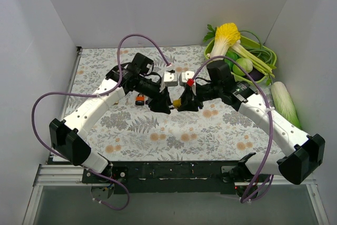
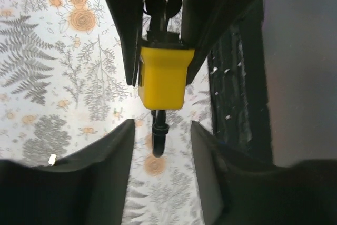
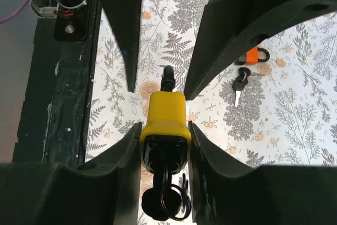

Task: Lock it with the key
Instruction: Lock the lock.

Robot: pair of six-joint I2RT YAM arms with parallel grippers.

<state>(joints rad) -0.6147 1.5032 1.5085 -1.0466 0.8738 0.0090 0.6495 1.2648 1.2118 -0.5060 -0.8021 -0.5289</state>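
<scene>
A yellow padlock (image 3: 164,117) is held off the table, clamped at its body between my right gripper's (image 3: 164,146) fingers. A black-headed key (image 3: 162,201) with wire rings sticks out of its keyhole end, toward the right wrist camera. The lock's black shackle (image 2: 159,135) points at my left gripper (image 2: 160,148), which is open, with its fingers on either side of the shackle tip and not touching it. In the top view the two grippers meet over the middle of the table, left gripper (image 1: 164,104) and right gripper (image 1: 185,103), with the padlock (image 1: 177,102) between them.
An orange padlock (image 3: 253,55) and a loose black key (image 3: 239,84) lie on the floral cloth; the orange padlock also shows in the top view (image 1: 140,99). A green basket (image 1: 263,51) of vegetables and a napa cabbage (image 1: 284,101) stand at the back right.
</scene>
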